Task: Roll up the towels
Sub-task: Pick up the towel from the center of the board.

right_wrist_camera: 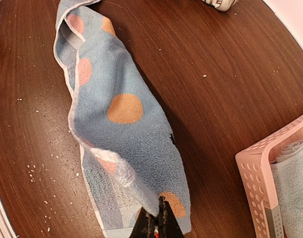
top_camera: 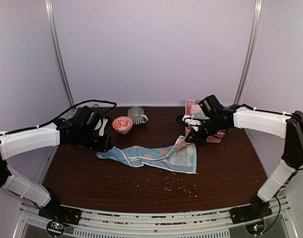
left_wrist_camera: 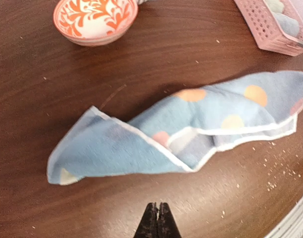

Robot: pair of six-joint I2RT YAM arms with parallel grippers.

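right jaws pinch the dotted blue towel (right_wrist_camera: 141, 144) by one edge; left jaws pressed together, holding nothing.

I log a dark wood-grain table (top_camera: 230, 168) as the work surface. Toward its far edge, left of centre, a small bowl (top_camera: 122, 124) stands upright, orange and white in a leafy pattern. Just beside it on the right stands a grey striped mug (top_camera: 136, 115); I cannot tell whether the two touch. A pink plastic lattice basket (top_camera: 190, 105) sits right of centre at the far edge, well apart from the bowl. Pale crumbs (top_camera: 174, 184) lie scattered over the near middle of the table. Plain pale walls (top_camera: 151, 49) close the back and sides, with metal posts (top_camera: 57, 54) at the corners.
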